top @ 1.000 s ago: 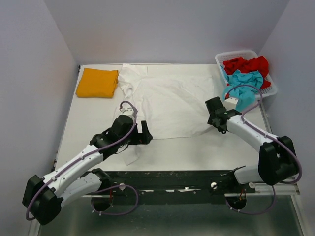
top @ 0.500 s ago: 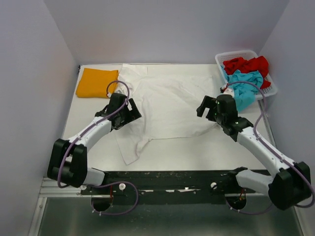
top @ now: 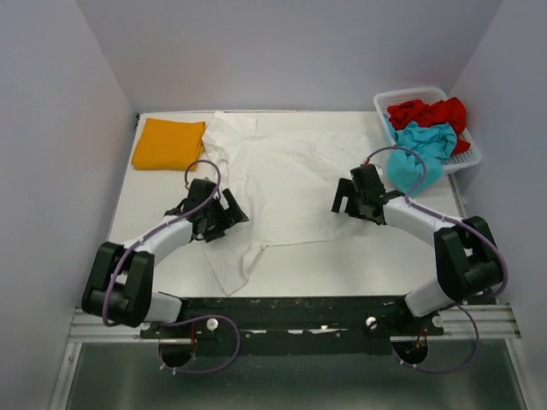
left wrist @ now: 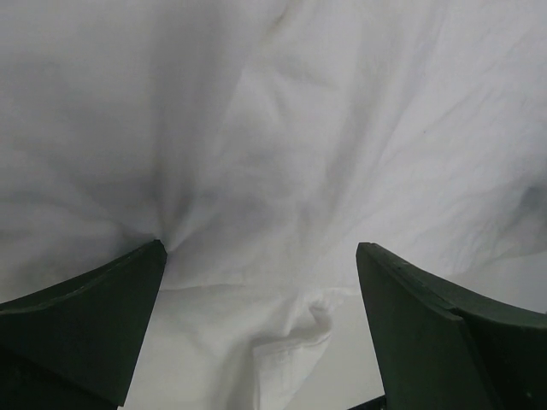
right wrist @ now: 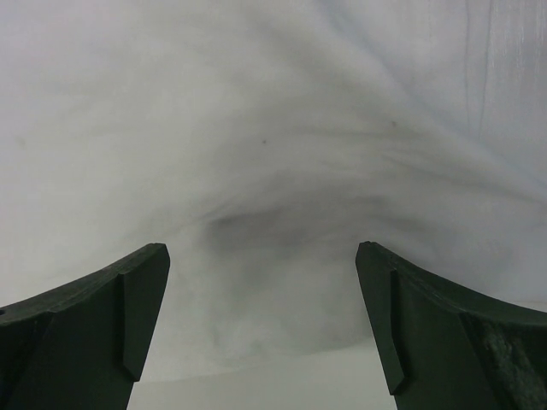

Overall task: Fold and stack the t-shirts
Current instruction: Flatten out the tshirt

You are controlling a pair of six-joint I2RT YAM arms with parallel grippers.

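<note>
Top view: a white short-sleeved cloth t-shirt [top: 299, 175] lies spread and wrinkled across the middle of the white tabletop [top: 385, 256]. One bunched corner trails toward the near edge. A folded orange-yellow cloth t-shirt [top: 168, 143] sits flat at the far-left corner, just beside the white one. A red cloth t-shirt [top: 427, 111] and a teal cloth t-shirt [top: 419, 149] are crumpled in the white plastic lattice basket [top: 412, 91] at far right, w/ the teal one spilling over the near rim. The left gripper [top: 231, 209] is over the white tee's left part and the right gripper [top: 346, 198] over its right part. Both are spread wide, holding nothing.

Left wrist: the fingers are apart w/ creased white cloth right below, the folds pinching toward the left finger tip.

Right wrist: the fingers are apart above smoother white cloth, whose hem edge runs between them, w/ bare tabletop nearer the camera.
</note>
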